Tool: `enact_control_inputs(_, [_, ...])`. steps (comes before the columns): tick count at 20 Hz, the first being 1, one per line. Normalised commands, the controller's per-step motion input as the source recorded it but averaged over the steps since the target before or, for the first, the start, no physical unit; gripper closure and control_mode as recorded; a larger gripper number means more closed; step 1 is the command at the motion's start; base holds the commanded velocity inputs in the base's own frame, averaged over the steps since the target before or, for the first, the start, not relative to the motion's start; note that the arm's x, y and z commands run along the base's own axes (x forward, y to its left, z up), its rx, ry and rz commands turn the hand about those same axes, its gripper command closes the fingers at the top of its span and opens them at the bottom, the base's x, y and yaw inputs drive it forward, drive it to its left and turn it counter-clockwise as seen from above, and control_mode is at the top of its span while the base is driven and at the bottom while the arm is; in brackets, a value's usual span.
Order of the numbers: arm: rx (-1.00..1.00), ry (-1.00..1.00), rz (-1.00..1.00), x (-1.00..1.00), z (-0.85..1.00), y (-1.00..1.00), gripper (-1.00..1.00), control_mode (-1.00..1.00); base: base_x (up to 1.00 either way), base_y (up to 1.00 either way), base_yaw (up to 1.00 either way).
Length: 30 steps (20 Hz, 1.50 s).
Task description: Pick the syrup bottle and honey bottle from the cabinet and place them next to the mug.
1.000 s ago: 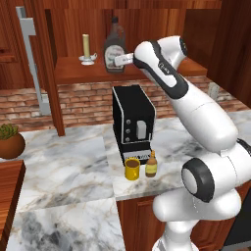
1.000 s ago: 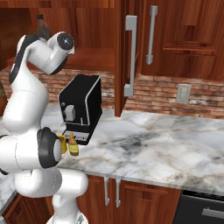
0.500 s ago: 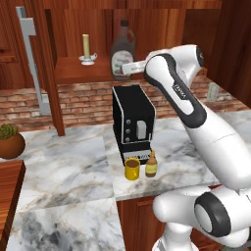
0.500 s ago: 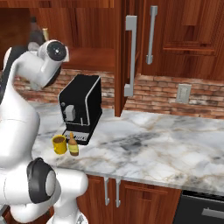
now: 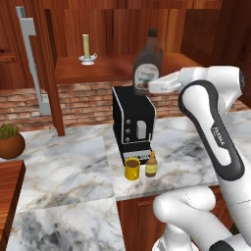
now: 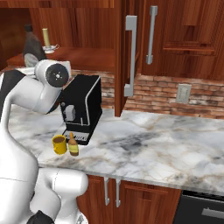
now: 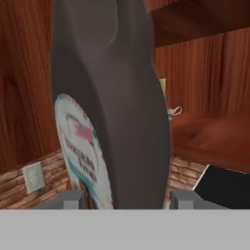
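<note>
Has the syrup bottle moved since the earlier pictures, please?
Yes. The syrup bottle has shifted rightward, away from the candle, off the shelf and now hangs over the coffee machine, held in the jaws.

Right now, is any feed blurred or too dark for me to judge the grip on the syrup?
Hand view: the syrup bottle looms very close, its edges smeared, its label soft but visible. Left base view: the bottle looks slightly ghosted, the gripper at its base. Right base view: evenly lit; honey bottle and mug are crisp.
</note>
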Motion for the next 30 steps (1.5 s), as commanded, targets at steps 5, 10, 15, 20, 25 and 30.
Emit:
enact_control_inputs(5, [0.00, 0.00, -0.04, -0.68, -0.23, -0.42, 1.00, -1.00, 0.00, 0.00, 0.00])
enact_control_inputs(10, [0.00, 0.00, -0.11, -0.44, -0.30, -0.51, 1.00, -1.00, 0.00, 0.00, 0.00])
enact_control_inputs(15, [0.00, 0.01, -0.13, -0.43, -0.40, -0.54, 1.00, -1.00, 0.00, 0.00, 0.00])
enact_control_inputs(20, [0.00, 0.03, -0.10, -0.22, -0.57, -0.37, 1.00, -1.00, 0.00, 0.00, 0.00])
enact_control_inputs(25, [0.00, 0.05, -0.04, 0.00, -0.49, -0.39, 1.00, -1.00, 0.00, 0.00, 0.00])
enact_control_inputs(30, [0.00, 0.00, -0.01, 0.00, -0.49, -0.31, 1.00, -1.00, 0.00, 0.00, 0.00])
